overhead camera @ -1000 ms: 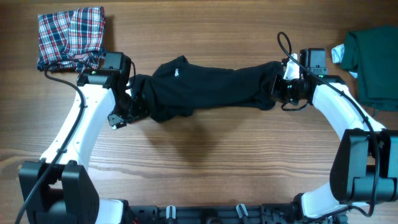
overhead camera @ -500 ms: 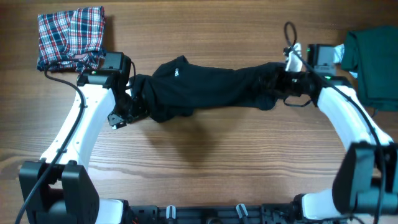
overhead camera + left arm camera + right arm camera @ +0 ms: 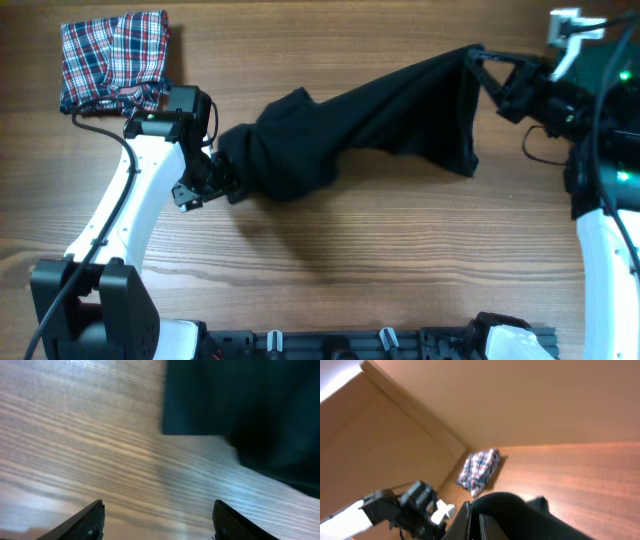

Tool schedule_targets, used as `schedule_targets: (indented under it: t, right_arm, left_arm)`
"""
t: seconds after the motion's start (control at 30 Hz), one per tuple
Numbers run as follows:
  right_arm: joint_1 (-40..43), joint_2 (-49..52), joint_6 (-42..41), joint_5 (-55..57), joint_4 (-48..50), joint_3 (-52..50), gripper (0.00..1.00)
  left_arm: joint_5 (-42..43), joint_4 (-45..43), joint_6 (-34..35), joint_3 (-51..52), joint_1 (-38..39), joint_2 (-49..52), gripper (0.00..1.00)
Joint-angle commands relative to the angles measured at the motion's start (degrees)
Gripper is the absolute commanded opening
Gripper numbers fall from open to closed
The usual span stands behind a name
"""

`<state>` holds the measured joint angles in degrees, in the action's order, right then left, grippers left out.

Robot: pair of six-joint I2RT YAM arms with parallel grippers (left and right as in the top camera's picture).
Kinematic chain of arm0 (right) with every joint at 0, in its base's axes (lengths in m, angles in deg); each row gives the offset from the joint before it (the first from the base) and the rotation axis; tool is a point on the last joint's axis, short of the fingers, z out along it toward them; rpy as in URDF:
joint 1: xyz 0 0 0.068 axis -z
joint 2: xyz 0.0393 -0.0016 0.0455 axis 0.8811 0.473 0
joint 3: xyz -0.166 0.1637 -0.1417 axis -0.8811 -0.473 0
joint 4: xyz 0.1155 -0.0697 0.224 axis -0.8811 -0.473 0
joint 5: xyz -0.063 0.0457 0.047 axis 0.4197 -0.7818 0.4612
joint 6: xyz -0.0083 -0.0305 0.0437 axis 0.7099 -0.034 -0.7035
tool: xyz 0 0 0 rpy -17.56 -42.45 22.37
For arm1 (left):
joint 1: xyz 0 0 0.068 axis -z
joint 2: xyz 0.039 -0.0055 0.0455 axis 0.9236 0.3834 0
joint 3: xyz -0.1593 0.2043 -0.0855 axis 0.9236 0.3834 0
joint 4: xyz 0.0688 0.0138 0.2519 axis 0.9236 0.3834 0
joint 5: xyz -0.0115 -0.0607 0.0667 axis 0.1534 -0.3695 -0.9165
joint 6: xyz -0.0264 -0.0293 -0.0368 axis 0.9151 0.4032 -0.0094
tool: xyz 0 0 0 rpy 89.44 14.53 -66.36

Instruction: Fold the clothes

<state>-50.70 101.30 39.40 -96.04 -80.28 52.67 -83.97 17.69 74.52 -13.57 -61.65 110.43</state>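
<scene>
Overhead: right gripper [image 3: 478, 68] at 2 o'clock, fingertips buried in the end of the black shirt [image 3: 380, 110] it clamps. The right arm [image 3: 600, 210] is cut by the 3 o'clock edge. Left gripper [image 3: 212, 178] at 9 o'clock sits against the shirt's bunched end; contact can't be read there.

Left wrist view: only the fingertips [image 3: 92, 517] show, cropped at 6 o'clock and spread apart. The shirt is blurred and cropped from 12 to 3 o'clock.

Right wrist view: plaid garment [image 3: 480, 472] too small for detail. The dark mass at 6 o'clock is probably the shirt.
</scene>
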Motion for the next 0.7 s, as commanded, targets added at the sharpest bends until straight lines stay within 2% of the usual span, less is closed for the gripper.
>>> schedule_targets:
  t: [0.0,0.1,0.27,0.43,0.57,0.67]
  right_arm:
    - [2.1,-0.9,-3.2,-1.8,0.7,2.6,0.04]
    - [3.3,-0.9,-3.2,-1.8,0.5,2.6,0.04]
    - [3.3,-0.8,-3.1,-1.8,0.5,2.6,0.04]
    - [3.3,-0.8,-3.1,-1.8,0.3,2.6,0.04]
    - [3.3,-0.8,-2.7,-2.0,0.0,2.6,0.04]
    - [3.3,-0.8,-1.9,-2.0,-0.1,2.6,0.04]
  left_arm:
    - [5.3,1.4,-3.0,0.4,-0.4,-0.1,0.69]
    - [13.2,1.8,-6.0,0.4,-0.1,-1.4,0.78]
    - [15.3,2.8,-5.4,1.4,5.9,-1.4,0.95]
    - [15.2,-2.0,3.3,5.8,12.7,-1.2,1.0]
    - [14.7,-6.9,4.8,8.9,12.3,0.0,1.0]
    - [11.1,-11.4,4.2,9.5,12.3,0.3,1.0]
